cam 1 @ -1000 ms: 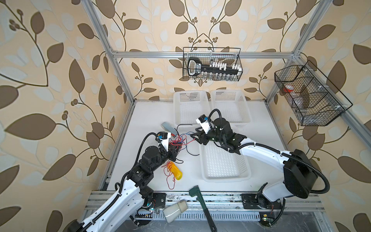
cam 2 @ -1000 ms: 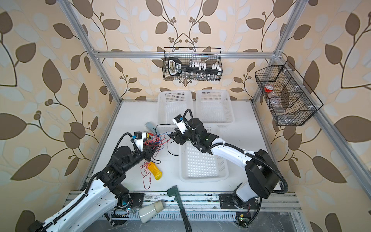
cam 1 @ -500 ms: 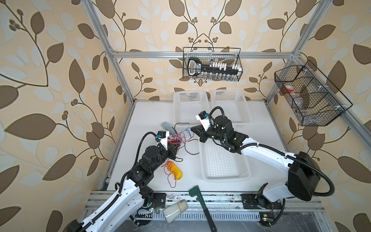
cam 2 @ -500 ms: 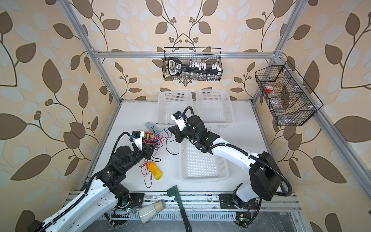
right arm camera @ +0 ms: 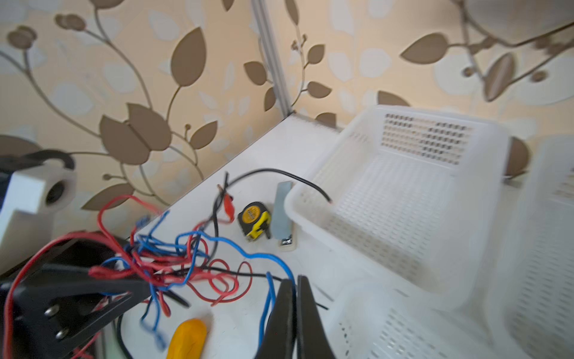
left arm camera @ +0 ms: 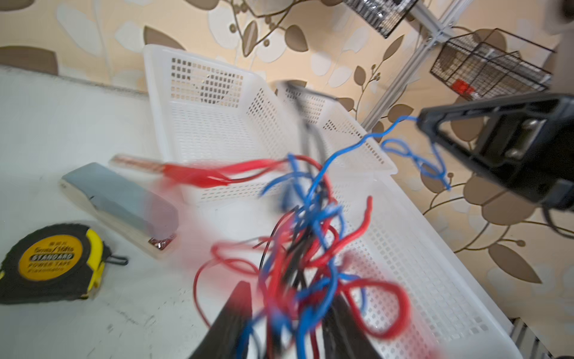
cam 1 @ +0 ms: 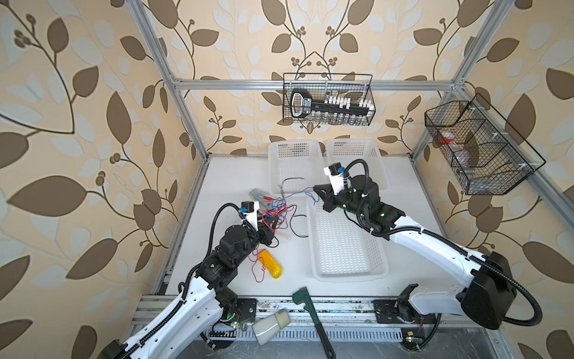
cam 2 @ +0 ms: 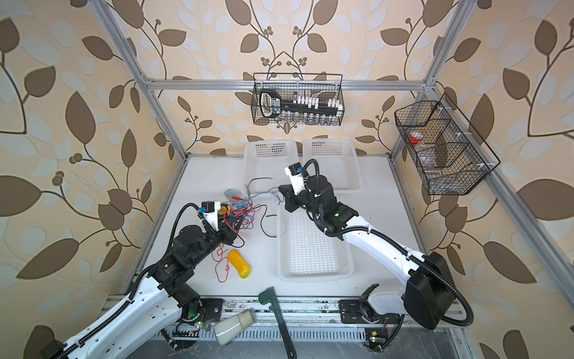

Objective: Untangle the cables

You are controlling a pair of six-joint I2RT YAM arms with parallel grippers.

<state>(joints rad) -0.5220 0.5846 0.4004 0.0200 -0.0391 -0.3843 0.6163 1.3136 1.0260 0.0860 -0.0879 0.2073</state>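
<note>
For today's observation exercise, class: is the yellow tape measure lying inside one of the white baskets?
No, the tape measure lies on the bare table next to the grey block, outside the nearest basket.

Both top views: high above front rail, far off, looking steeply down on whole worktop [cam 1: 236,174], both arms, back wall; near-equal framing, slight sideways shift.

Left wrist view: close, low over worktop, looking along left gripper [left arm camera: 289,295] through cables [left arm camera: 310,248] toward rear basket [left arm camera: 202,84], back wall, right gripper [left arm camera: 419,119].

Right wrist view: close, looking past right gripper [right arm camera: 295,279] toward far corner on left arm's side; left gripper in frame.

Wrist views share cables, tape measure [left arm camera: 51,261], rear basket.
</note>
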